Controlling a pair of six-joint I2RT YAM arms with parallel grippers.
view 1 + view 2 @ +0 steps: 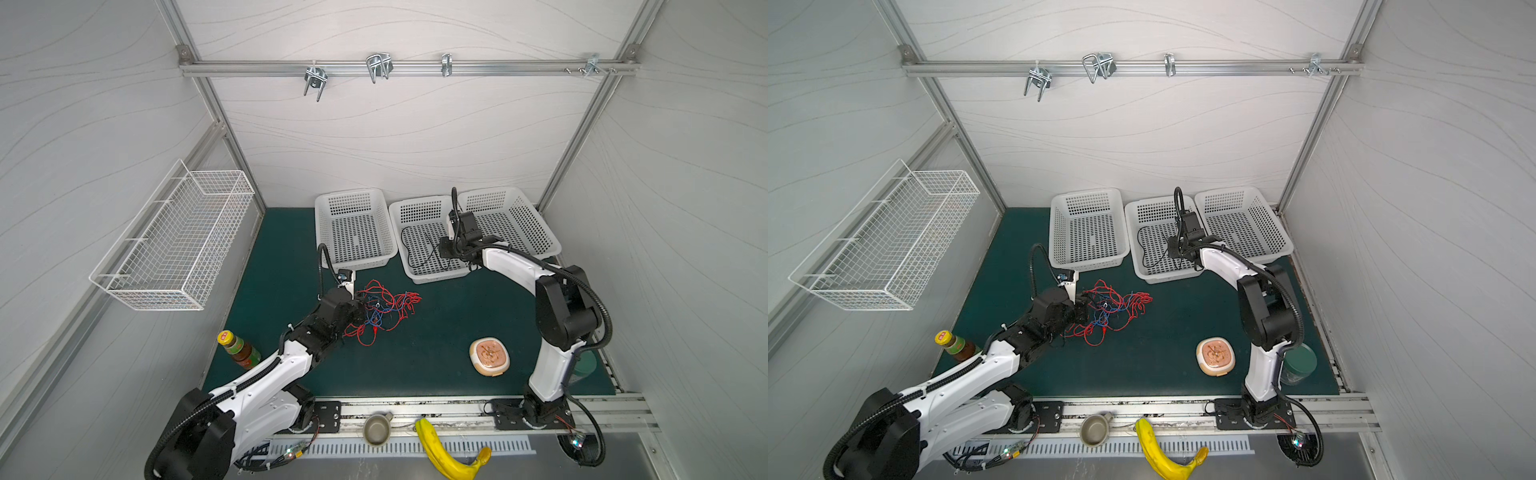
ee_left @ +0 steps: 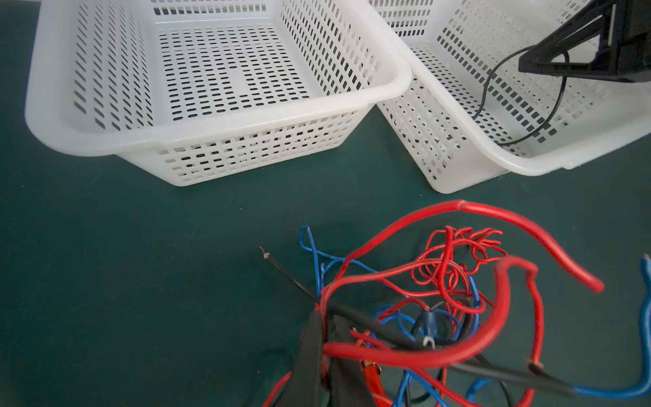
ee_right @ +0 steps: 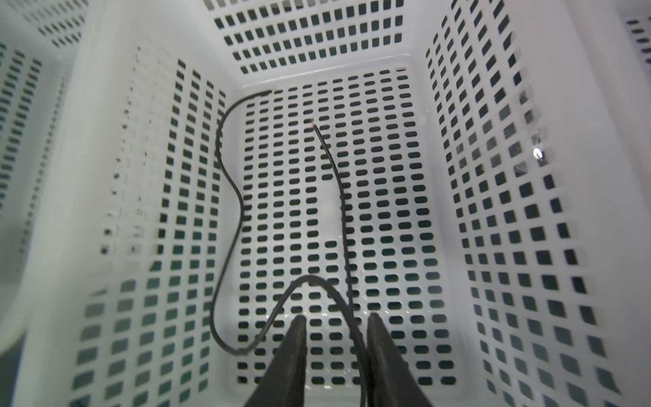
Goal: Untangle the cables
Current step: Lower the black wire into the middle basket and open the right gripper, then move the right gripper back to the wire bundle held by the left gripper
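Heaped mid-mat [image 1: 436, 332]: red, blue and black cables [image 1: 384, 309], tangle stretched left to right, no single heading. Pinched tight on its left edge, left gripper [image 2: 326, 324]. In middle basket [image 1: 419, 200], black cable [image 3: 346, 246] looped lengthwise, bare tip toward far wall, running between parted jaws of right gripper [image 3: 337, 317].

red, blue and black cables [image 1: 382, 309]

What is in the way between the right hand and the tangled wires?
The right hand hangs over the middle basket, so that basket's near wall stands between it and the tangled wires on the mat. Nothing else visible does.
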